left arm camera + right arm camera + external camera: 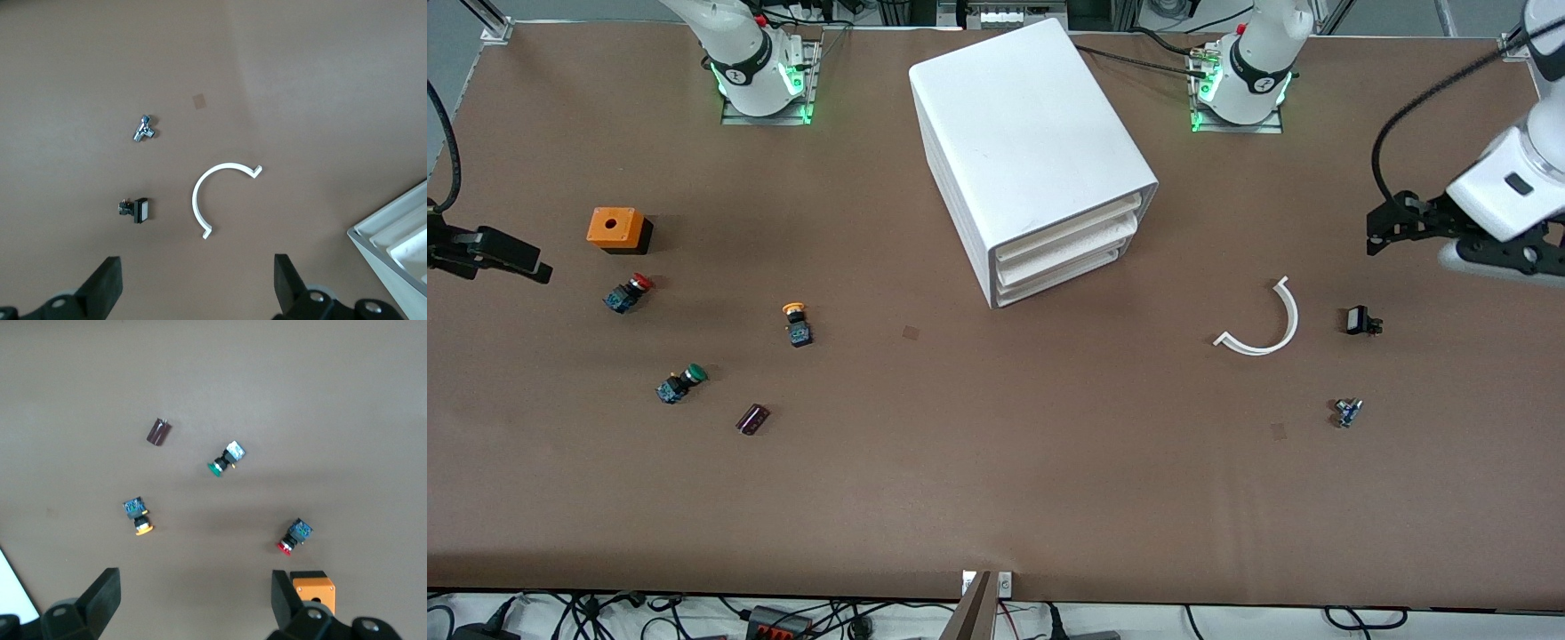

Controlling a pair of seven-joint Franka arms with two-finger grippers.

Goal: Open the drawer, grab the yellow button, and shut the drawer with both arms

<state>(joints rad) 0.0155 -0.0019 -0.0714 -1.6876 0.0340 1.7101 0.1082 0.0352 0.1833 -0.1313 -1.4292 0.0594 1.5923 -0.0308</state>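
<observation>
Since both arms move w/ tools spread, right tool point(529, 267) over the tabletop point(996, 480) edge, the button point(796, 324) lies nearer the camera than the shut drawer point(1069, 233): light, rigid, slick cap; pinch its dark body. Left tool point(1383, 227) hangs toward its own end.

Even bright light, wrist views perhaps hazy

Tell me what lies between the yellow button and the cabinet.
Nothing: in the front view only bare brown table separates the button from the cabinet; its drawers are all shut.
</observation>
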